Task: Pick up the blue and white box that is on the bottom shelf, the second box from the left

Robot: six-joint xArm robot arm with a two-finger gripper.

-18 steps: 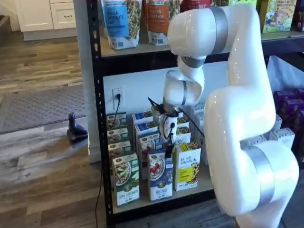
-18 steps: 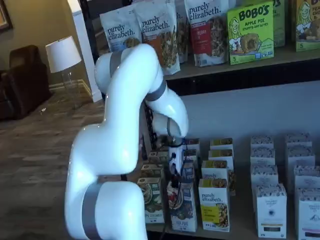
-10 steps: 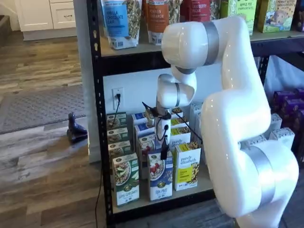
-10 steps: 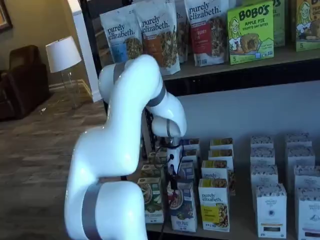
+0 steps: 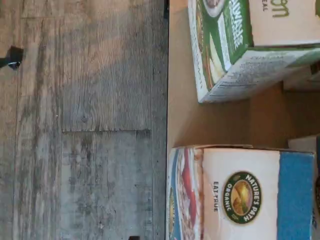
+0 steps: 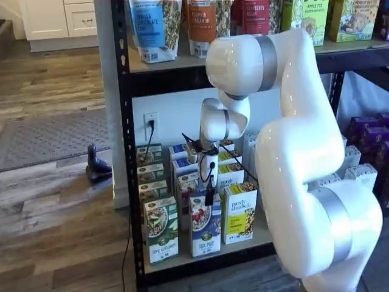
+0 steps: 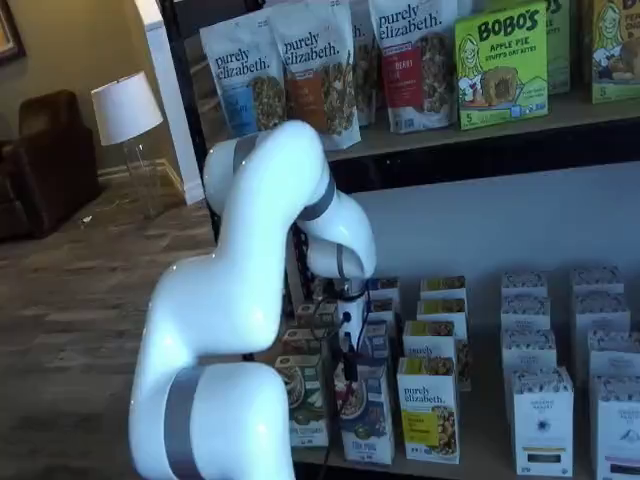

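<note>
The blue and white box [image 6: 205, 226] stands at the front of the bottom shelf [image 6: 200, 255], between a green-and-white box [image 6: 161, 229] and a yellow "purely elizabeth" box [image 6: 239, 212]. It also shows in a shelf view [image 7: 366, 411] and in the wrist view [image 5: 240, 192], seen from above. My gripper [image 6: 209, 196] hangs just above the box's top edge in both shelf views [image 7: 351, 366]. Only thin black fingers show, side-on, with no plain gap. Nothing is held.
More rows of the same boxes stand behind the front ones. White boxes [image 7: 541, 418] fill the shelf further right. Bags [image 6: 152, 27] and green boxes [image 7: 500, 65] sit on the higher shelf. The black rack post [image 6: 126, 146] stands left. A wood floor [image 5: 85, 120] lies in front.
The arm has swung slightly left and the gripper has shifted left and a little down, now over the blue and white box's top. No box has moved.
</note>
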